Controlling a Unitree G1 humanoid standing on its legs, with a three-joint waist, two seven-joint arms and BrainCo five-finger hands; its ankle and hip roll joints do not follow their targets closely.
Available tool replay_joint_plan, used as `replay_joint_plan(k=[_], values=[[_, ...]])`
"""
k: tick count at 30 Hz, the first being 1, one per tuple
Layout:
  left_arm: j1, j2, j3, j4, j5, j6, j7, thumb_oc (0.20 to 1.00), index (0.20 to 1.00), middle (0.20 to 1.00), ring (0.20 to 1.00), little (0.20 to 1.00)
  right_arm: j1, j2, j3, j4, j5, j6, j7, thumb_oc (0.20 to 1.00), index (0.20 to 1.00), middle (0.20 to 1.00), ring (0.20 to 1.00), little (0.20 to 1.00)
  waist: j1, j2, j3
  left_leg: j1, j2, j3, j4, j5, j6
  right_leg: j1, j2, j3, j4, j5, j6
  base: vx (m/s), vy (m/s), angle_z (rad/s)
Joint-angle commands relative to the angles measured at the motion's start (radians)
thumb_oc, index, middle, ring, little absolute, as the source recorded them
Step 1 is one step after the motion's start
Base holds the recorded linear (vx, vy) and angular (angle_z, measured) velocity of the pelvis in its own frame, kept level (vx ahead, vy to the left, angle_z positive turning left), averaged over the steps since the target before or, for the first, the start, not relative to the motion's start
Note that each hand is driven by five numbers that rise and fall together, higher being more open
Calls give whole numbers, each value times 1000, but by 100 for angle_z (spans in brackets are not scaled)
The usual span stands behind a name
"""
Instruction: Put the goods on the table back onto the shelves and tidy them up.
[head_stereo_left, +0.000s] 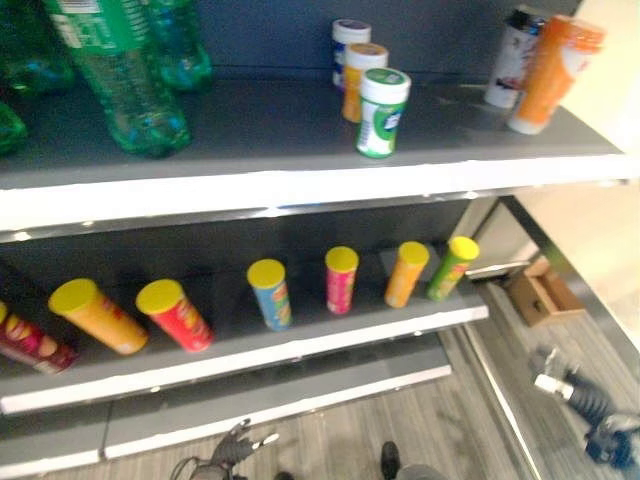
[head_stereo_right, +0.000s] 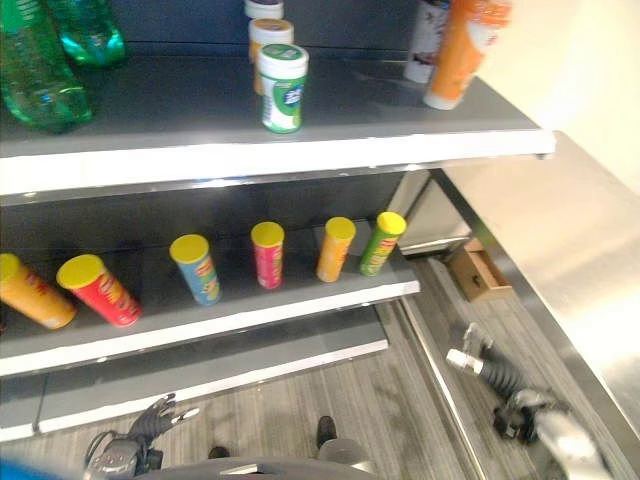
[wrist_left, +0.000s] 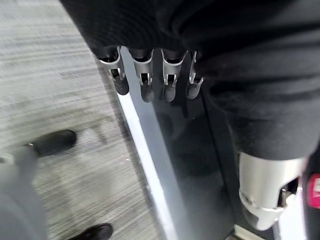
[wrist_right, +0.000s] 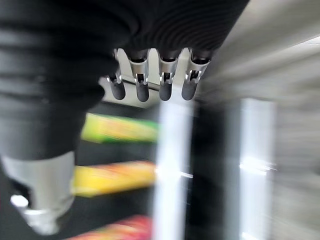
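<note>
Chip cans line the lower shelf; wrist views show both hands' fingers straight, empty.

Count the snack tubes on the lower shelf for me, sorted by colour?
Orange tubes: 2
Red tube: 1
Blue tube: 1
Pink tube: 1
Green tube: 1
Dark red tube, cut off at the view's left edge: 1
Total: 7
</note>
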Motion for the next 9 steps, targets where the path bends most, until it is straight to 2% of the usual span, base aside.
replay_joint_plan(k=[1,2,5,9], values=[[-54,36,24,23,6,0,1,1000,1000,1000,1000,1000,-82,66,17,74,-142,-23,-74,1000,1000,1000,1000,1000,22,-5,30,53,7,36,37,-112,3,8,-89,-73,40,-31,61,-3,-20,6],[-62,25,18,34,-2,1,15,1000,1000,1000,1000,1000,-114,144,11,208,-145,-30,-125,1000,1000,1000,1000,1000,31,2,30,50,6,30,38,-112,5,12,-89,-80,41,-35,59,1,-14,7],[-85,21,11,71,1,1,50,1000,1000,1000,1000,1000,-194,253,30,437,-253,-37,-231,1000,1000,1000,1000,1000,43,13,36,44,6,15,47,-116,6,21,-86,-91,44,-46,53,0,-27,10],[-96,-4,-1,94,-15,-1,82,1000,1000,1000,1000,1000,-243,315,38,525,-250,-30,-278,1000,1000,1000,1000,1000,54,29,43,38,8,1,58,-118,6,32,-83,-101,47,-55,45,1,-23,23]])
